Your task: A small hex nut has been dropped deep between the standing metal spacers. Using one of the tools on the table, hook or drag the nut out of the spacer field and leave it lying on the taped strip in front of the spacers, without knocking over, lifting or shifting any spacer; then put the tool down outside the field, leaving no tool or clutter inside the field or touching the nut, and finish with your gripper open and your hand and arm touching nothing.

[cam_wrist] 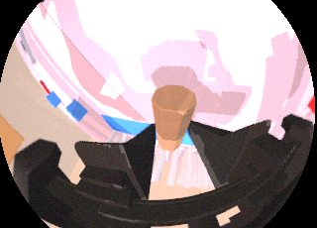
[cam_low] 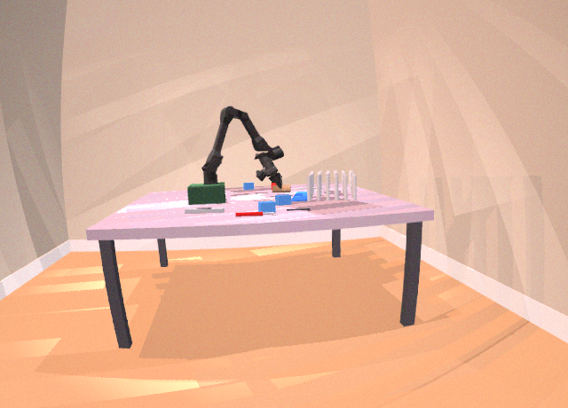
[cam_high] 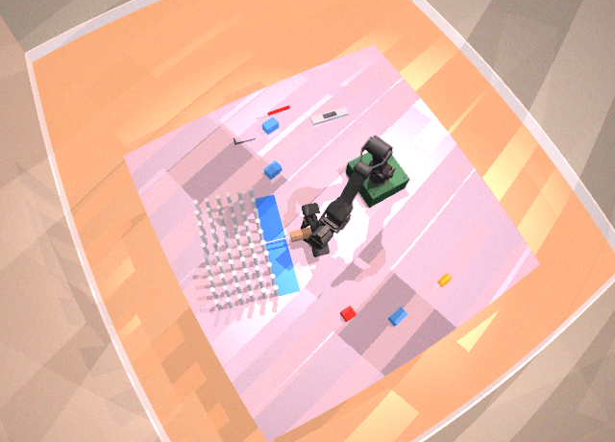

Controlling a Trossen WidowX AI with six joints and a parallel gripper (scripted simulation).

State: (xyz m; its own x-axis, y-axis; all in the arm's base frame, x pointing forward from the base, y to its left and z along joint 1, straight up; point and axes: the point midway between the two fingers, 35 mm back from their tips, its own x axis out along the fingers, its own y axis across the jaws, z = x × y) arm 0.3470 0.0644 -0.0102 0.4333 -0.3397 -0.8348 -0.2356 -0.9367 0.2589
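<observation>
My gripper (cam_high: 307, 234) (cam_low: 280, 186) (cam_wrist: 170, 125) is shut on the brown wooden handle (cam_high: 297, 235) (cam_low: 284, 189) (cam_wrist: 172, 114) of a tool. The tool's thin pale shaft (cam_high: 278, 240) reaches from the handle across the blue taped strip (cam_high: 289, 277) (cam_low: 299, 196) (cam_wrist: 124, 125) to the front edge of the spacer field. Its far end is hidden among the spacers. The grey metal spacers (cam_high: 241, 259) (cam_low: 327, 185) (cam_wrist: 173, 173) stand upright in rows behind the strip. The hex nut cannot be made out in any view.
Two blue blocks (cam_high: 272, 169) (cam_high: 270, 125), a dark hooked tool (cam_high: 244, 140), a red-handled tool (cam_high: 279, 110) and a grey bar (cam_high: 329, 116) lie to one side. A red block (cam_high: 347, 313), another blue block (cam_high: 397, 316) and a yellow-handled tool (cam_high: 444, 280) lie on the other.
</observation>
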